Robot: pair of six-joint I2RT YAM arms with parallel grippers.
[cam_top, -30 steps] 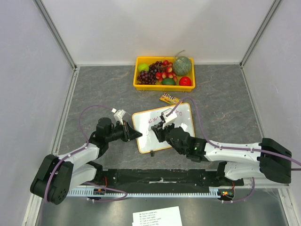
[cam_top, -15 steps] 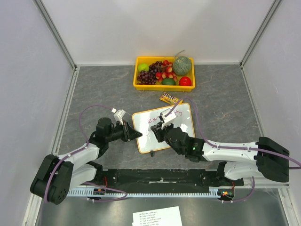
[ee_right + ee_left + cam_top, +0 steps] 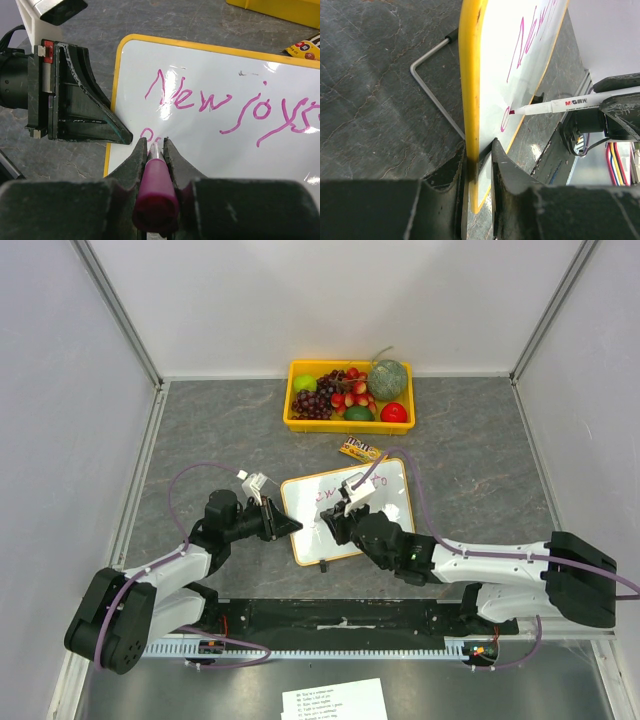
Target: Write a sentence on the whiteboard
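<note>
The whiteboard (image 3: 385, 502) has a yellow-orange frame and stands tilted on the table at centre. It also shows edge-on in the left wrist view (image 3: 470, 90) and face-on in the right wrist view (image 3: 225, 130). My left gripper (image 3: 290, 527) is shut on its left frame edge (image 3: 472, 165). The sentence (image 3: 235, 102) reads "New joys" in pink cursive, with a first loop of a second line (image 3: 148, 133) below it. My right gripper (image 3: 336, 517) is shut on a pink marker (image 3: 156, 192) with a white barrel (image 3: 570, 103). The marker's tip touches the board at the lower left.
A yellow tray (image 3: 349, 424) of fruit stands at the back centre. A small snack packet (image 3: 360, 450) lies between the tray and the board. A printed paper sheet (image 3: 333, 701) lies at the near edge. A wire stand leg (image 3: 432, 90) props up the board behind.
My right gripper and the marker have stayed nearly in place at the board's lower left. The left arm and the board have not moved.
</note>
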